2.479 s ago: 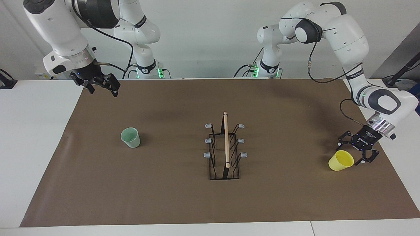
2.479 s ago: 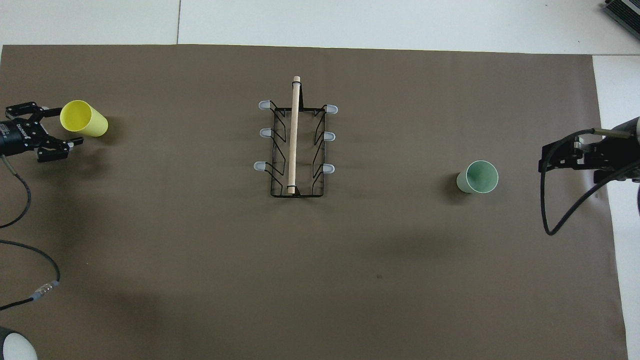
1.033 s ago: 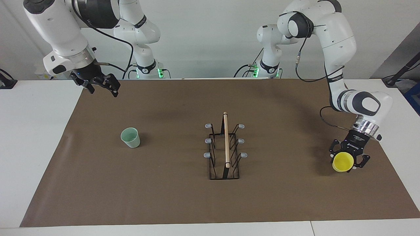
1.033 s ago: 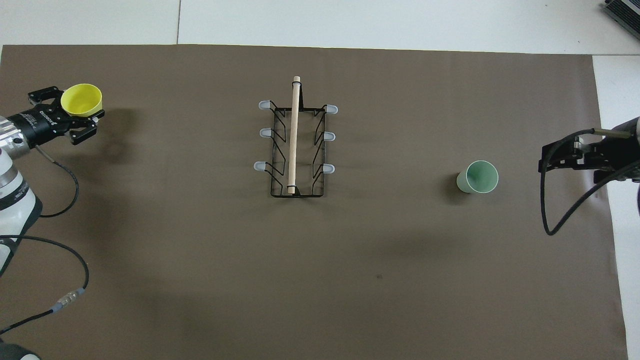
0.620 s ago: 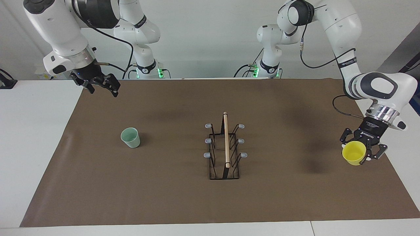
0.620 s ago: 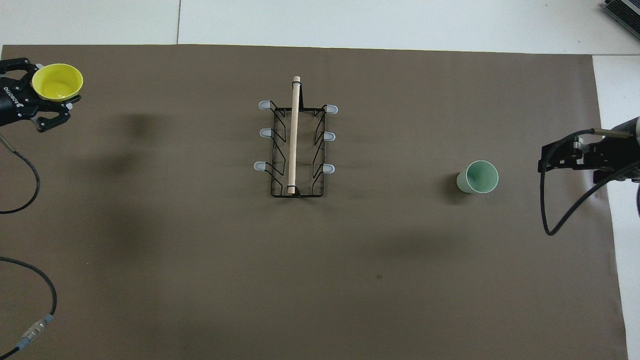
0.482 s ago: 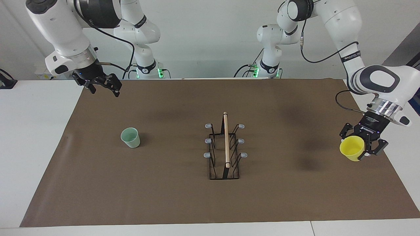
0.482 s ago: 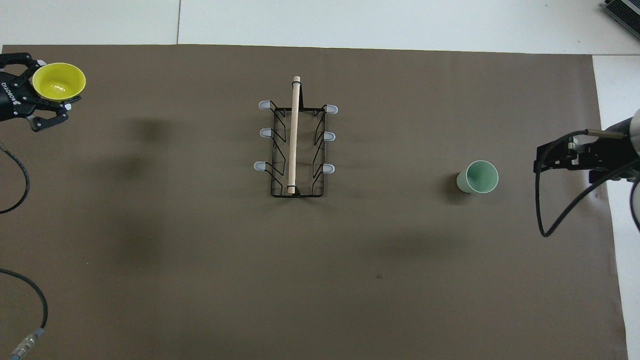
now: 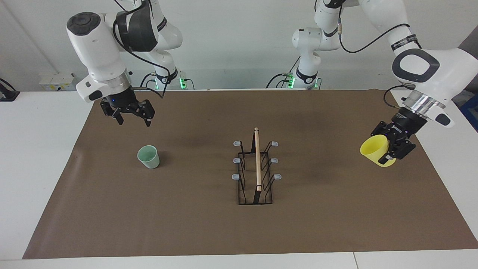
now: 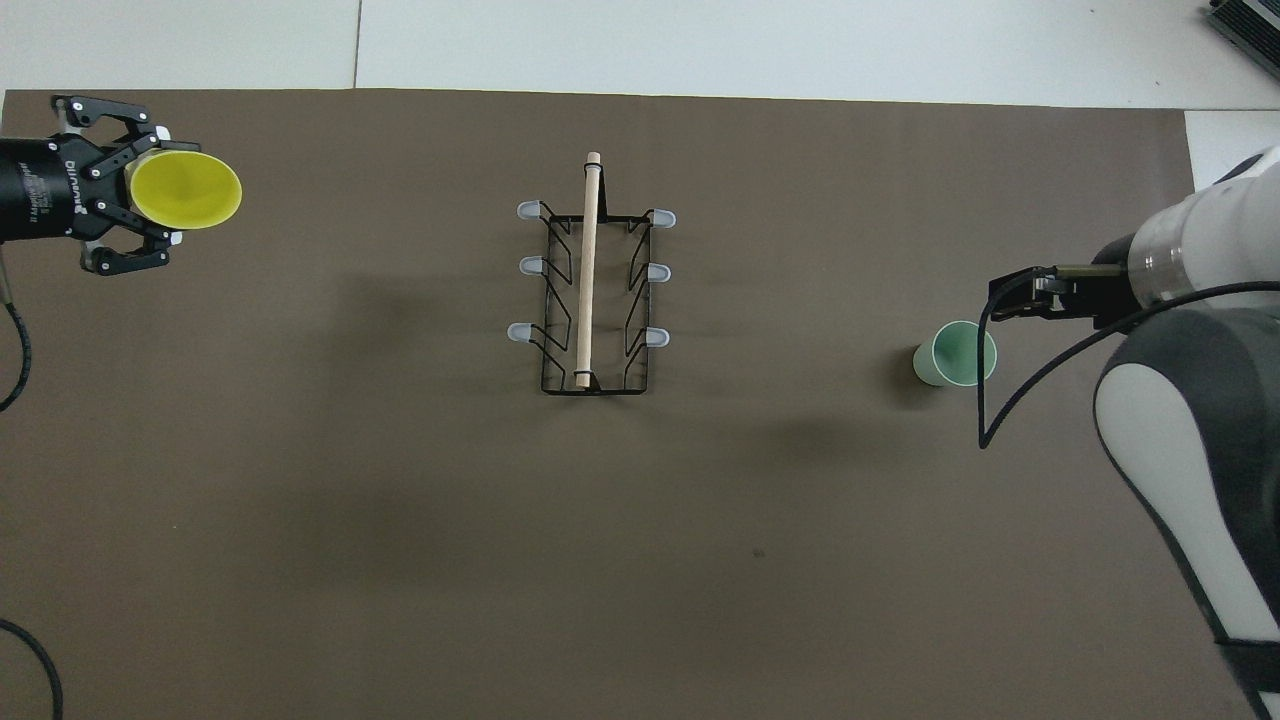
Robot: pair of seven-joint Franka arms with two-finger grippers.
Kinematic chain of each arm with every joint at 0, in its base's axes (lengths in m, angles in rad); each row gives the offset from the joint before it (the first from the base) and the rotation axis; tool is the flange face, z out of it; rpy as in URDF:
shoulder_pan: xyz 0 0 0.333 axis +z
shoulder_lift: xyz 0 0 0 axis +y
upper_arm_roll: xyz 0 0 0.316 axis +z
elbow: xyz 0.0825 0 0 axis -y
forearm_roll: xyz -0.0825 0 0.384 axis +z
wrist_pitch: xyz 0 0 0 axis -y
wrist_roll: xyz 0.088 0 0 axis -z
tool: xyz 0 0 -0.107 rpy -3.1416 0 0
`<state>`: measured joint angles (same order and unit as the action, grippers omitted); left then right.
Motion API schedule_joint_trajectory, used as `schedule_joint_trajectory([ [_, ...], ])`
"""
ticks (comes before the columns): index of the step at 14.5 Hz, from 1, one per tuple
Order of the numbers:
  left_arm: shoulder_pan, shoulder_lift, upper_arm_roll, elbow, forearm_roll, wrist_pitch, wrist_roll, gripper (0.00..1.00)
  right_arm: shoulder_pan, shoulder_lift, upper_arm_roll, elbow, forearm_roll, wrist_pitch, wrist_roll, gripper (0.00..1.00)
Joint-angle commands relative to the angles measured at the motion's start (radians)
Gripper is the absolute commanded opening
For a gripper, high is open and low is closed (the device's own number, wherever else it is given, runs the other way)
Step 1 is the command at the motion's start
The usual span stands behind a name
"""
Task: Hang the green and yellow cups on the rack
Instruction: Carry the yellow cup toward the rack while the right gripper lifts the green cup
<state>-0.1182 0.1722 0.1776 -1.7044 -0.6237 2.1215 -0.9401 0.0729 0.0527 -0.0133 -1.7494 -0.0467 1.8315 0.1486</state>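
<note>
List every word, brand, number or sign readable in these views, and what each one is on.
"ROBOTIQ": white lettering on the black body of the left end effector, seen sideways in the overhead view and only partly readable; this end effector holds the yellow cup.
Small white print on a black band of the left arm: too small to read.
Right end effector, green cup, rack: no text visible.
</note>
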Motion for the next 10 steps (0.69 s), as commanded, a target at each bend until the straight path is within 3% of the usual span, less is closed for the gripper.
schedule_joint_trajectory([
  [1,-0.004,-0.063,-0.064,-0.041,0.135,-0.008,0.012,0.0,-0.002,0.197,0.004,0.153,-0.074,-0.001,-0.079,1.0],
  [4,-0.004,-0.082,-0.16,-0.041,0.293,0.009,-0.005,0.0,0.005,0.346,0.033,0.252,-0.153,0.005,-0.214,1.0],
  [7,-0.003,-0.082,-0.275,-0.069,0.525,0.108,-0.109,0.0,0.06,0.39,0.047,0.214,-0.283,-0.006,-0.415,1.0],
  [10,-0.003,-0.089,-0.366,-0.102,0.761,0.156,-0.255,0.0,0.149,0.461,0.049,0.193,-0.467,-0.075,-0.495,1.0],
])
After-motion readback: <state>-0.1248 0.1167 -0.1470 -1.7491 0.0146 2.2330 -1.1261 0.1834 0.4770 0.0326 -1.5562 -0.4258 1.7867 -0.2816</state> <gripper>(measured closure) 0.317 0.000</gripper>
